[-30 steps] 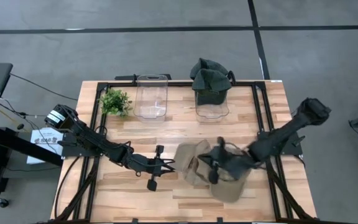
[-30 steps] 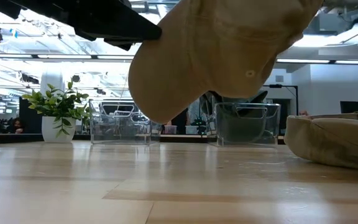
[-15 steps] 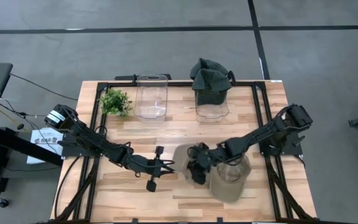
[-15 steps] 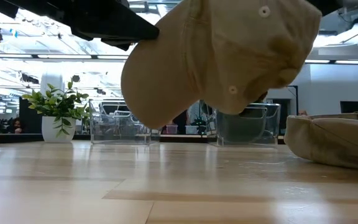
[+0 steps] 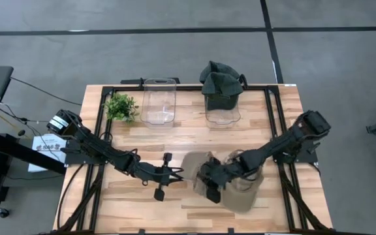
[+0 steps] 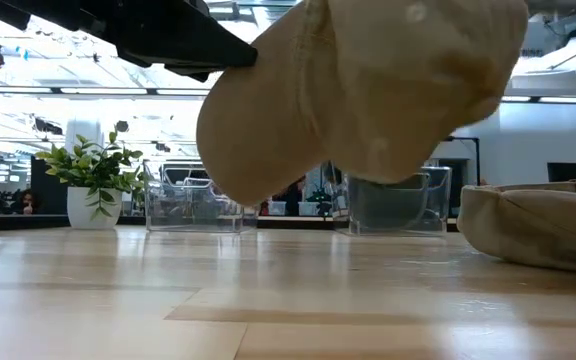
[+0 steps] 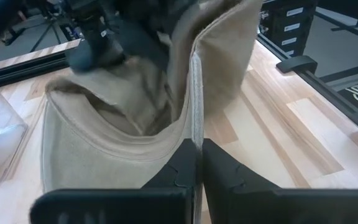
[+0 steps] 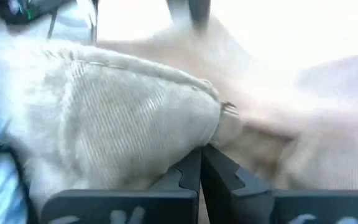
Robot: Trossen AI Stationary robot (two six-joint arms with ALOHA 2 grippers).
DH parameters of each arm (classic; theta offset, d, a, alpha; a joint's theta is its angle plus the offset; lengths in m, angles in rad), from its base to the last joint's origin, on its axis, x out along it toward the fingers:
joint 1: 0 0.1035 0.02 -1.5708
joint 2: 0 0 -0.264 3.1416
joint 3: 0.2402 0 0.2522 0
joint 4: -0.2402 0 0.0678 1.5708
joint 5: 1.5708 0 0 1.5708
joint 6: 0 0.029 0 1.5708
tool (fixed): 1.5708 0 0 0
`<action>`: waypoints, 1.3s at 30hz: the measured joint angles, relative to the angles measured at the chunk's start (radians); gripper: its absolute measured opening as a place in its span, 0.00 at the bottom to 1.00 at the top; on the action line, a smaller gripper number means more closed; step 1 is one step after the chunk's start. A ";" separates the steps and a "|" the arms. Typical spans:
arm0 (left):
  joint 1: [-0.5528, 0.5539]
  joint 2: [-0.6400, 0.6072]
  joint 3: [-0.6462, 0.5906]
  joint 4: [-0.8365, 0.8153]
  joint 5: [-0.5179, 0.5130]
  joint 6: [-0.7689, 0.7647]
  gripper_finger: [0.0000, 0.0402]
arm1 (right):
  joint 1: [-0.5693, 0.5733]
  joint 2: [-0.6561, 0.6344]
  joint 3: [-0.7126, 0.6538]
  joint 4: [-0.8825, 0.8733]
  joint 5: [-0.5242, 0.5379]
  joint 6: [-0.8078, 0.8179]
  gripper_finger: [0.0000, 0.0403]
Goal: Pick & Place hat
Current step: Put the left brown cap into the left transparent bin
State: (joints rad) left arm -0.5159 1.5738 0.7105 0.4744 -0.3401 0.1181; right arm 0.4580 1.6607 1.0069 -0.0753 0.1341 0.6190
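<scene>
The right gripper (image 5: 209,185), its fingers pinched on the brim of the tan hat (image 5: 201,171), is lowering it, with the second tan hat (image 5: 243,192) lying under it near the table's front edge. The left gripper (image 7: 196,163), pressed together, also pinches the brim. The lifted hat hangs soft, crumpled, corduroy-ribbed.

Looks like a robotics lab / open-plan test space. Wood-slat table (image 5: 175,140) on black metal frame sits on bare grey concrete floor (image 5: 109,52) w/ dark seam lines. Cables (image 5: 25,85) run to a side stand at left. Low view: big hall behind w/ ceiling strip lights (image 6: 28,95), monitors (image 6: 566,172), glass partitions. Small potted plant (image 5: 121,106) as decor.
</scene>
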 joint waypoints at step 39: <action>0.000 0.000 -0.005 -0.026 -0.011 0.004 0.03 | 0.091 -0.087 -0.023 -0.096 0.585 -0.111 0.00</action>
State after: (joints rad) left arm -0.5159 1.5738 0.7059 0.4488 -0.3511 0.1221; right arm 0.5491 1.5732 0.9844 -0.1711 0.7194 0.5082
